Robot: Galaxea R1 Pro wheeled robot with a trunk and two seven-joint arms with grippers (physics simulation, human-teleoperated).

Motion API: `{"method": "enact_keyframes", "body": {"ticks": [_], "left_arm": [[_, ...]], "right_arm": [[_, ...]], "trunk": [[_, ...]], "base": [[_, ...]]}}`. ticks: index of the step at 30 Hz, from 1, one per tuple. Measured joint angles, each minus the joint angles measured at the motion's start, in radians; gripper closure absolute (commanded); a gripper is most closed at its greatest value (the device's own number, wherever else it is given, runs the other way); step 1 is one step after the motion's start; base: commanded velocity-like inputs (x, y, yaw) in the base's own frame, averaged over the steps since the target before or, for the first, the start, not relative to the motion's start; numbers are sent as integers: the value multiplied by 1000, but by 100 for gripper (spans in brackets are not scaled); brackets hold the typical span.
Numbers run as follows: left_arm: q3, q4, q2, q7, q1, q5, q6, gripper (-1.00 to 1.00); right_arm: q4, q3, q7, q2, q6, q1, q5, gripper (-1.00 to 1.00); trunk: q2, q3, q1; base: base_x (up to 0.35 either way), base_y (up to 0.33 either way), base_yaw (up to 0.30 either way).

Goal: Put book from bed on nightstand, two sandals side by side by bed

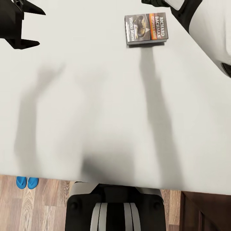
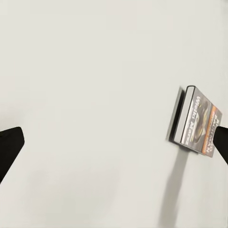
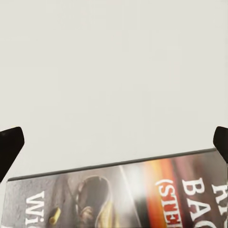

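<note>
Bed: the pale mattress (image 1: pixel 96 106) takes up most of my head view, with three long soft shadows lying across it.
Floor: a strip of brown wood planks (image 1: pixel 45 205) runs along the near edge of the mattress, and my own base (image 1: pixel 115 208) stands on it.
Cabinet: one dark brown corner (image 1: pixel 205 211) sits at the lower right, against the mattress edge; I can't tell more of it.
Left gripper: (image 1: pixel 27 27) I see it over the far left of the mattress, fingers spread wide with nothing between them; its wrist view has the book off to one side, well apart.
Right gripper: (image 3: pixel 114 142) its wrist view has two dark fingertips set wide at either edge, parted and empty, with the book's cover and lettering close beneath.
Book: one (image 1: pixel 146 28), flat on the mattress, cover up, just beside my right arm (image 1: pixel 205 25).
Sandals: two (image 1: pixel 27 182), blue, side by side on the floor at the mattress edge.
</note>
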Motion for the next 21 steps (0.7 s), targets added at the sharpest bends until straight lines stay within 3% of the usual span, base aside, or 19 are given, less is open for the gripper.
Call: {"method": "enact_keyframes", "body": {"ticks": [21], "left_arm": [[0, 0, 0, 0, 0, 0, 1, -100]], "right_arm": [[1, 0, 1, 0, 0, 53, 0, -100]], "trunk": [[0, 0, 0]], "base": [[17, 0, 0]]}}
